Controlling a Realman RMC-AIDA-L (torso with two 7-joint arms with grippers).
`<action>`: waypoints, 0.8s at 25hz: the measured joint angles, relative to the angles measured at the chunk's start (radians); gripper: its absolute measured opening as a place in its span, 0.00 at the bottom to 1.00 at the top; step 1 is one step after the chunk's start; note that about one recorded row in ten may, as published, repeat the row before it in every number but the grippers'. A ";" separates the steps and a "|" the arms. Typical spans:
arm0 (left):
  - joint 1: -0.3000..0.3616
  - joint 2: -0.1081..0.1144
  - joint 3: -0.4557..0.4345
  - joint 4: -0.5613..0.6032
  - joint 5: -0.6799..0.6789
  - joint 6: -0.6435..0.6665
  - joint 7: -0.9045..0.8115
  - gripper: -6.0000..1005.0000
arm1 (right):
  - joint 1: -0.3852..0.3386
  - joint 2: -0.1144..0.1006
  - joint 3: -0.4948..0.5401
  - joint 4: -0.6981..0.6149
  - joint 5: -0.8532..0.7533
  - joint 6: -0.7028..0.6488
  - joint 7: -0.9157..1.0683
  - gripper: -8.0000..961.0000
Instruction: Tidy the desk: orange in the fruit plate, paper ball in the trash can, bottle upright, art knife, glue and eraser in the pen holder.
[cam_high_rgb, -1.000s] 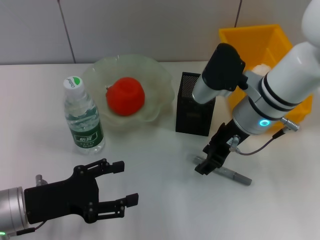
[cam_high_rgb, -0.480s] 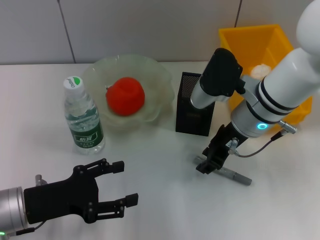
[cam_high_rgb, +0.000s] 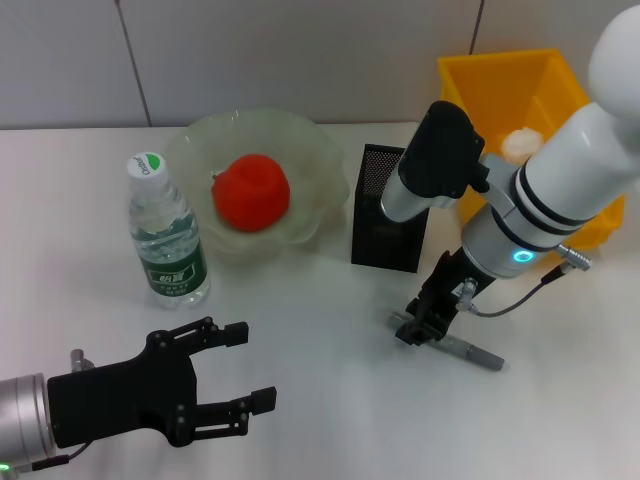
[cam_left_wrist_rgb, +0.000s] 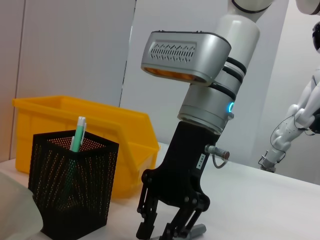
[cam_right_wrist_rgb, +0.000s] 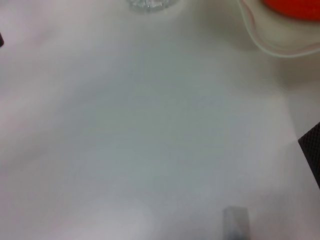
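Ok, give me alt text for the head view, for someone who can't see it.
The right end effector straddles a grey art knife lying on the white desk, before a black mesh pen holder. The left end effector waits open, near the upright bottle.

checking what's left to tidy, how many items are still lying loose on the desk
1: the grey art knife lies on the desk in front of the pen holder, with the right gripper down over its end. More may be hidden behind the arm.

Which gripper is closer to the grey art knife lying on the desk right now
Right. The right gripper is down over one end of the art knife, fingers straddling it. The left gripper sits open near the desk's front edge, far across the table from it.
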 joint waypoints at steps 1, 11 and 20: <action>0.000 0.000 0.000 0.000 0.000 0.000 0.000 0.86 | 0.000 0.000 -0.003 0.001 0.000 0.003 0.000 0.37; -0.002 0.001 0.000 0.000 0.000 0.002 0.000 0.86 | 0.000 0.001 -0.007 0.006 0.000 0.011 0.001 0.24; -0.005 0.004 0.000 0.000 0.000 0.001 0.000 0.86 | 0.001 0.002 -0.007 0.009 -0.003 0.009 0.001 0.23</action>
